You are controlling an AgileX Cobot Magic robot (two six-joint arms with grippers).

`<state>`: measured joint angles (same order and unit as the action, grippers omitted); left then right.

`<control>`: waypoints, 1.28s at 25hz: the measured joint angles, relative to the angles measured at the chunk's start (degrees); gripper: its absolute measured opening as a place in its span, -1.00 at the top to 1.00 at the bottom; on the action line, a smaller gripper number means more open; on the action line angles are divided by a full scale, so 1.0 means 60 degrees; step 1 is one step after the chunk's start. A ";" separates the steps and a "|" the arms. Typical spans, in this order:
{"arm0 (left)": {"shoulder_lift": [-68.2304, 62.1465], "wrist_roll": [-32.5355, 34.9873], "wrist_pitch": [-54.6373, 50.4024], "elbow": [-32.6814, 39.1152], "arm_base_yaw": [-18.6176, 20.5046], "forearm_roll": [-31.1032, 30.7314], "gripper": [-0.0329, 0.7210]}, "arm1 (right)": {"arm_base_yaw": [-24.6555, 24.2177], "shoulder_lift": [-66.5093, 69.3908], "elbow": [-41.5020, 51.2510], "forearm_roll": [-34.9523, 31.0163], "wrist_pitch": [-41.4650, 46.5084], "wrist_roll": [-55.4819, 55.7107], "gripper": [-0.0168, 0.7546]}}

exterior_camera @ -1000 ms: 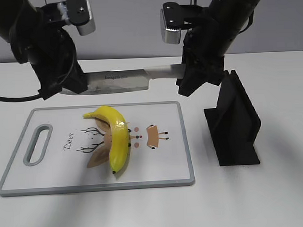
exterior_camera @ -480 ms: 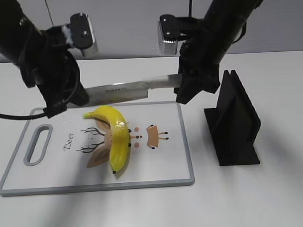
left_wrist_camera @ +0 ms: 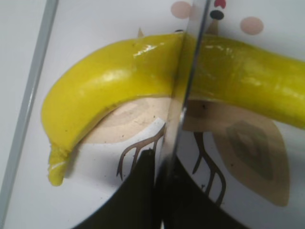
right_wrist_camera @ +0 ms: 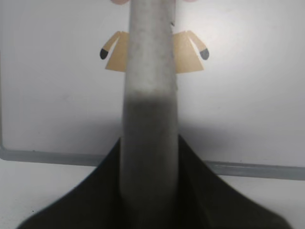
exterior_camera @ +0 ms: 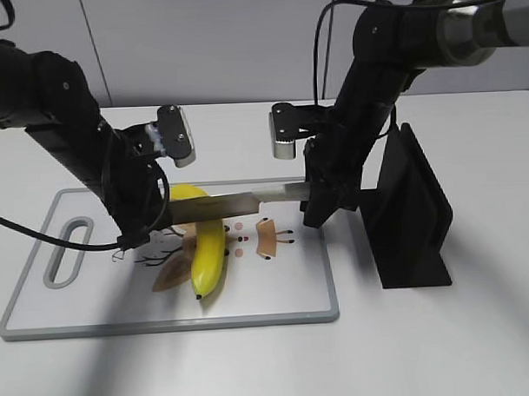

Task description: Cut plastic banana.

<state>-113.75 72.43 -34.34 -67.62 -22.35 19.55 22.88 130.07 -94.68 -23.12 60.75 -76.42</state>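
Observation:
A yellow plastic banana (exterior_camera: 207, 256) lies on the white cutting board (exterior_camera: 94, 295) with a deer print. A kitchen knife (exterior_camera: 238, 201) lies level across the banana's upper part, blade edge down and touching it. My left gripper (exterior_camera: 148, 226) is shut on the blade's tip end. My right gripper (exterior_camera: 315, 201) is shut on the handle end. In the left wrist view the blade (left_wrist_camera: 183, 95) crosses the banana (left_wrist_camera: 109, 90) near its middle, my gripper (left_wrist_camera: 159, 164) clamped on it. In the right wrist view my gripper (right_wrist_camera: 149, 148) holds the grey handle (right_wrist_camera: 148, 86) over the board.
A black knife stand (exterior_camera: 413, 210) stands on the white table just right of the board, close to my right arm. The board's grey rim (right_wrist_camera: 257, 169) shows below the handle in the right wrist view. A cable trails off at the left edge.
Both arms have come almost straight down with the knife. The blade has gone from above the banana to resting across it.

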 joint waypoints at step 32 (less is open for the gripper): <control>0.3466 -0.0331 -0.1183 0.0215 -0.0020 -0.0344 -0.01 | 0.0140 -0.2728 0.0140 0.0187 0.0862 0.0868 0.52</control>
<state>-92.96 70.44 -41.43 -66.33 -22.47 17.49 23.72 113.70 -93.84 -22.00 65.92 -71.22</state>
